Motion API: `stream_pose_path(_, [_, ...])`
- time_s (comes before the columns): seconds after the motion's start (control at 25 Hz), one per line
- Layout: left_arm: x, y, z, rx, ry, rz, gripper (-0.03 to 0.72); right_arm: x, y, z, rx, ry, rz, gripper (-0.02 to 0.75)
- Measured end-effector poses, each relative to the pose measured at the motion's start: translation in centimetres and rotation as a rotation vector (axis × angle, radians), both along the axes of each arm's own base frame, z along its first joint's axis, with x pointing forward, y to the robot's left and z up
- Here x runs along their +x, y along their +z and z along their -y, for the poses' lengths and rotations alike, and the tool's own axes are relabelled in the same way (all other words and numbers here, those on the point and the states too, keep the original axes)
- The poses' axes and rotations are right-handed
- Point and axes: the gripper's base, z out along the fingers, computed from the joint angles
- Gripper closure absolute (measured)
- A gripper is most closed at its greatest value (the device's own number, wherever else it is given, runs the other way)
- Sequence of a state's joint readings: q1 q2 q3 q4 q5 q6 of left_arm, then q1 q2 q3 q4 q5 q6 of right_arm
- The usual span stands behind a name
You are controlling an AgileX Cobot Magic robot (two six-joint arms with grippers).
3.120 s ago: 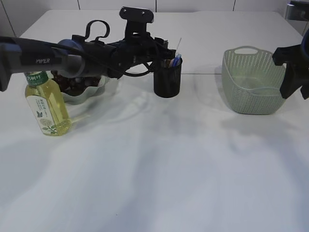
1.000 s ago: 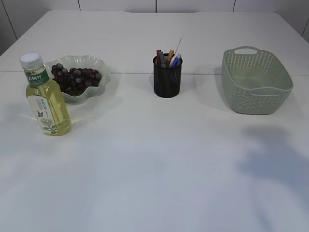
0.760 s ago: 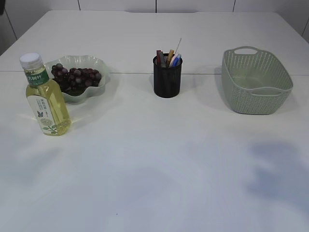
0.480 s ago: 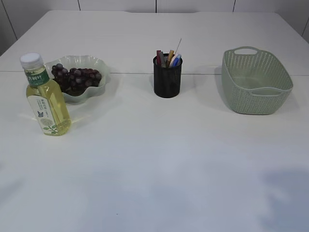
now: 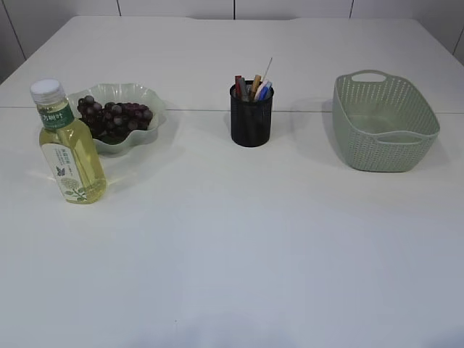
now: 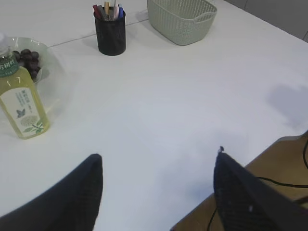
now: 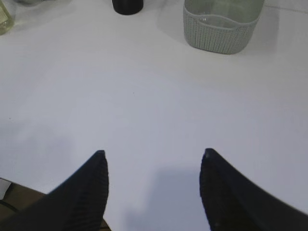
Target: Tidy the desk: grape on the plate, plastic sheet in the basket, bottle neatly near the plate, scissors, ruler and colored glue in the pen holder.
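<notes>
Dark grapes (image 5: 112, 116) lie on the pale green wavy plate (image 5: 156, 116) at the back left. A bottle of yellow drink (image 5: 69, 148) stands upright just in front of the plate. The black mesh pen holder (image 5: 251, 119) holds several items. The green basket (image 5: 384, 123) stands at the back right; a clear sheet inside it cannot be made out. Neither arm shows in the exterior view. My left gripper (image 6: 156, 156) is open and empty above the table's near edge. My right gripper (image 7: 151, 154) is open and empty, also near the front edge.
The white table (image 5: 239, 246) runs across the whole exterior view. In the left wrist view the table's edge, a wooden floor (image 6: 284, 159) and a cable show at lower right. The bottle (image 6: 19, 101), pen holder (image 6: 110, 33) and basket (image 6: 180, 19) lie far ahead.
The left arm has pulled back from the pen holder and the right arm from the basket; both have left the exterior view. Their shadows have drawn back to the table's near edge.
</notes>
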State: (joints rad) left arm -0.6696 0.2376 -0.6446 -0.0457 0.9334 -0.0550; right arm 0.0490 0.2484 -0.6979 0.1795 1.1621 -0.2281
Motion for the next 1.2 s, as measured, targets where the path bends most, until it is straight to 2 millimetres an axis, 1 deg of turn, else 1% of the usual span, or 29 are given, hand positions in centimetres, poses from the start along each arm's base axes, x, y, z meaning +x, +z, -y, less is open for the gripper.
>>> stream_pose_path(0.16, [-1.2, -1.9, -0.9, 0.006, -0.011, 0.025, 0.161, -1.9, -1.3, 0.1, -0.013, 0.011, 0.079, 0.261])
stream_pose_path(0.28, [-1.9, -2.8, -1.5, 0.026, -0.023, 0.041, 0.161, -2.7, -2.4, 0.1, -0.015, 0.013, 0.110, 0.261])
stream_pose_path(0.4, [-2.4, -3.0, -1.9, 0.022, -0.029, 0.066, 0.161, -3.2, -3.7, 0.2, -0.018, 0.016, 0.122, 0.261])
stream_pose_path(0.52, [-2.7, -3.2, -2.1, 0.031, -0.033, 0.067, 0.161, -2.9, -4.9, 0.1, -0.020, 0.017, 0.086, 0.261])
stream_pose_path(0.68, [-2.8, -4.4, -2.1, 0.091, -0.045, 0.013, 0.161, -2.8, -5.2, 0.1, -0.023, 0.028, 0.073, 0.261])
stream_pose_path(1.2, [-2.8, -4.4, -2.2, 0.095, -0.047, 0.011, 0.161, -2.6, -5.4, 0.1, -0.028, 0.022, 0.071, 0.261])
